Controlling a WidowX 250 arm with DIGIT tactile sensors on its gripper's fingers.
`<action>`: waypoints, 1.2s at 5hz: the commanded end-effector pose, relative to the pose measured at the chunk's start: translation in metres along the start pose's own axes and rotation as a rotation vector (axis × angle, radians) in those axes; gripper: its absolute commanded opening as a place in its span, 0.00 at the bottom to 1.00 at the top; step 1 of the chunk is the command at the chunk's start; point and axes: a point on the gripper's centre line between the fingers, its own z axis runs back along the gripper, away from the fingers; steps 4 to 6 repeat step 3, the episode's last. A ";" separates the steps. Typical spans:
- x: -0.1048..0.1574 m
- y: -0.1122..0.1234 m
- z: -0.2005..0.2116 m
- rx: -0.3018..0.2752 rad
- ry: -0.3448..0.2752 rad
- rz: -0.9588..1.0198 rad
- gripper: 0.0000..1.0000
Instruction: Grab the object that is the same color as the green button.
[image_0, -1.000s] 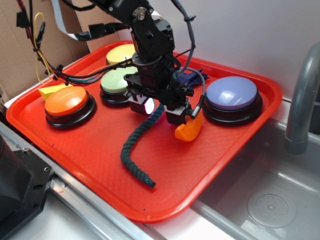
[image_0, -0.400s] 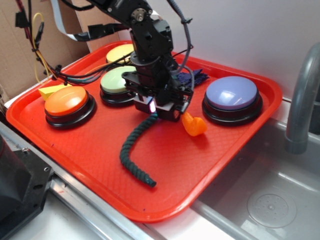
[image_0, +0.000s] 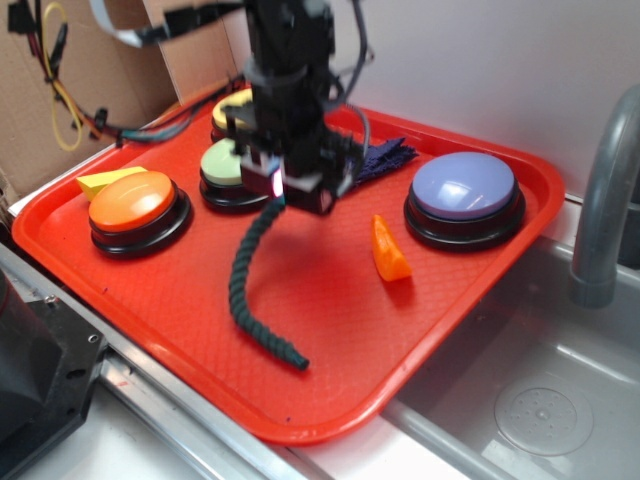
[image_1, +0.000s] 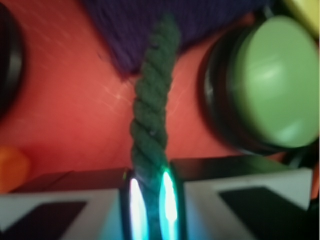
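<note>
A long dark green twisted rope (image_0: 245, 275) hangs from my gripper (image_0: 290, 195), which is shut on it partway along above the red tray (image_0: 330, 330). The rope's lower end (image_0: 290, 358) still rests on the tray. In the wrist view the rope (image_1: 152, 115) runs up from between the two glowing pads, with the gripper (image_1: 150, 205) clamped on it. The green button (image_0: 228, 163), a pale green dome on a black base, sits just left of and behind the gripper; in the wrist view this green button (image_1: 272, 80) is at the upper right.
An orange button (image_0: 138, 205), a yellow button (image_0: 238, 105) and a lilac button (image_0: 464, 190) stand on the tray. An orange wedge (image_0: 388, 250) lies right of the rope, a dark blue cloth (image_0: 385, 155) behind the gripper. A sink (image_0: 540, 400) and grey faucet (image_0: 605, 190) lie at the right.
The gripper closed on the rope partway along and rose, moving left and lifting that part off the tray. The orange wedge was nudged and tipped over to the right.
</note>
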 end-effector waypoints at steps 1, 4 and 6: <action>0.007 0.047 0.111 -0.121 -0.083 0.134 0.00; 0.010 0.078 0.132 -0.183 -0.005 0.209 0.00; 0.010 0.078 0.132 -0.183 -0.005 0.209 0.00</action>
